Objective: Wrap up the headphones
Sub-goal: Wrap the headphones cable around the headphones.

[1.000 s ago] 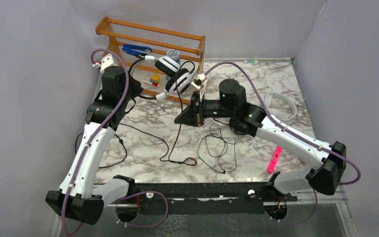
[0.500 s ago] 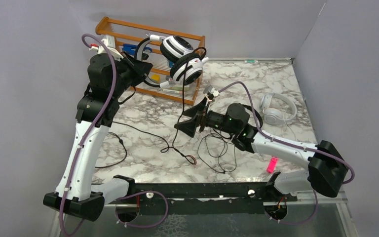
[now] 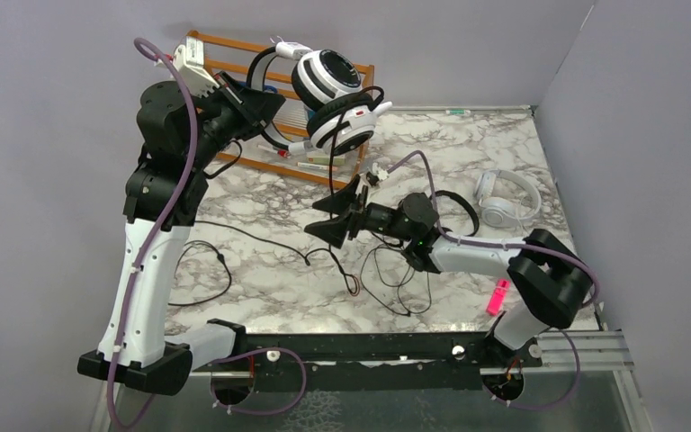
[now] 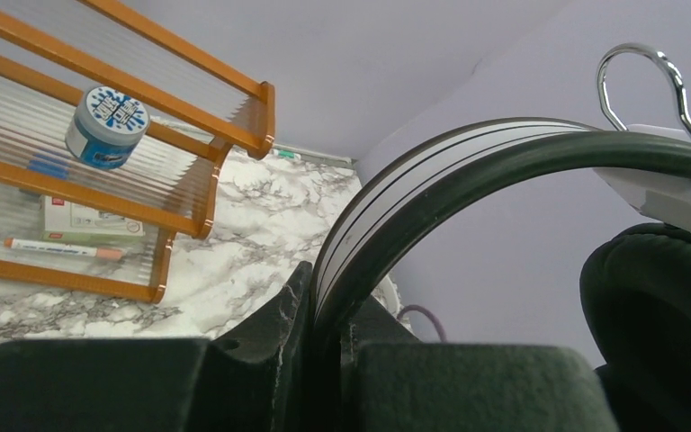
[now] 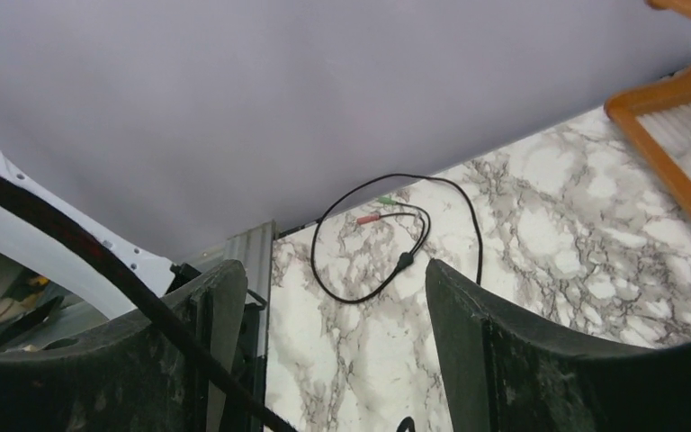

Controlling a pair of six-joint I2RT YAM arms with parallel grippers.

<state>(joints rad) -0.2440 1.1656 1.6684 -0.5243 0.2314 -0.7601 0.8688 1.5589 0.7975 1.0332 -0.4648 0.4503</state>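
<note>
Left arm's holding the white-and-black headphones point(image 3: 333, 90) up over the wooden rack point(image 4: 267, 117)
Your left gripper point(image 4: 324, 333) is clamping tight on the headband, and the black cord point(image 3: 331, 175) is dangling down to the marble table point(image 3: 261, 225). Your right gripper point(image 3: 337, 211) is sitting beside that cord with its jaws spread wide, gripping nothing. The all-white headphones point(image 3: 504, 198) are lying far right.
</note>
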